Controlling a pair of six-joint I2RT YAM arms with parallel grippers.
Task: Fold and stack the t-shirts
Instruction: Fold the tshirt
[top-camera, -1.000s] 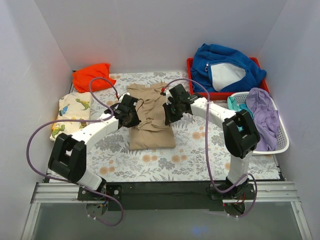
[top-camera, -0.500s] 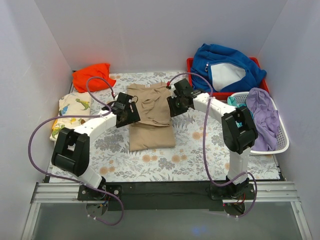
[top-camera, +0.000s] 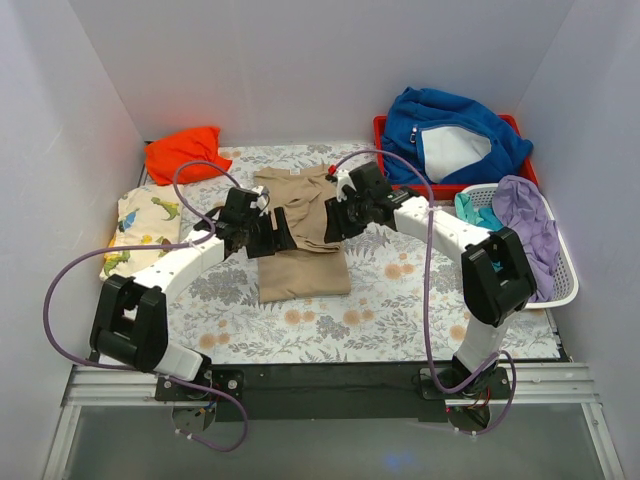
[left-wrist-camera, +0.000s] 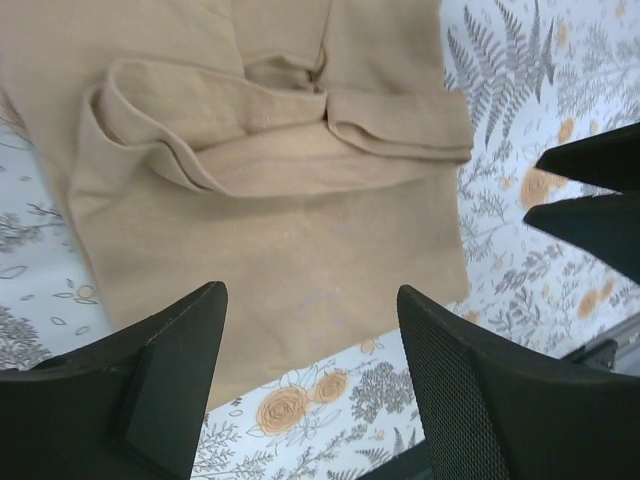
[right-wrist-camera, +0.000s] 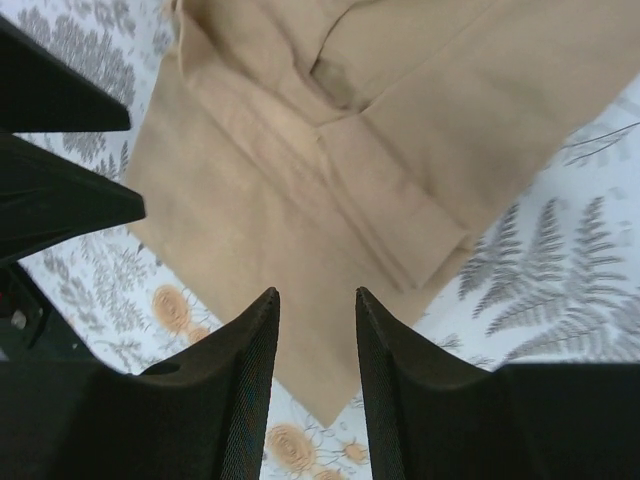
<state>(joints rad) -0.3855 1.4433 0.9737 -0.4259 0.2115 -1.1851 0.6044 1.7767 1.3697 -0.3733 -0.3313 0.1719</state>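
A tan t-shirt (top-camera: 300, 250) lies partly folded in the middle of the floral mat, its upper part doubled over in a rumpled fold (left-wrist-camera: 270, 150). My left gripper (top-camera: 277, 234) hovers open over the shirt's left side, and nothing is between its fingers (left-wrist-camera: 310, 300). Over the right side my right gripper (top-camera: 335, 222) is also open and empty (right-wrist-camera: 316, 295), jaws narrower. An orange t-shirt (top-camera: 183, 152) sits bunched at the back left. The dinosaur-print t-shirt (top-camera: 148, 230) lies folded at the left edge.
A blue fleece (top-camera: 455, 135) fills a red tray (top-camera: 385, 150) at the back right. A white basket (top-camera: 565, 285) with purple cloth (top-camera: 528, 228) stands at the right. White walls enclose the mat on three sides.
Both grippers were shut on the tan shirt's edges a second ago. They have opened and let it go, and the folded-over part now rests on the shirt.
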